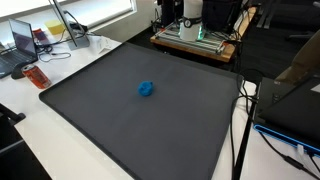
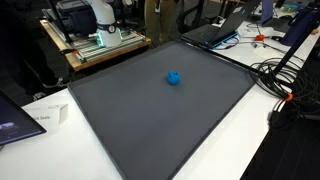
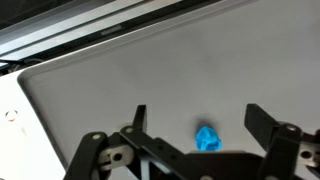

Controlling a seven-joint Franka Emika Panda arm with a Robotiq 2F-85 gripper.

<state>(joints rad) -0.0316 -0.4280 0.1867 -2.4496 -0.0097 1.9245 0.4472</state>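
A small crumpled blue object (image 1: 146,89) lies near the middle of a large dark grey mat (image 1: 100,110); it also shows in an exterior view (image 2: 174,77) on the same mat (image 2: 150,120). In the wrist view my gripper (image 3: 198,118) is open and empty, high above the mat (image 3: 150,70), with the blue object (image 3: 207,139) seen between its two fingers. The gripper itself does not show in either exterior view; only the robot base (image 1: 192,12) (image 2: 95,15) shows at the mat's far edge.
A laptop (image 1: 24,42), an orange item (image 1: 36,76) and cables lie on the white table beside the mat. A wooden platform (image 2: 100,45) holds the robot base. A laptop (image 2: 215,30) and black cables (image 2: 285,75) lie past the mat's other side.
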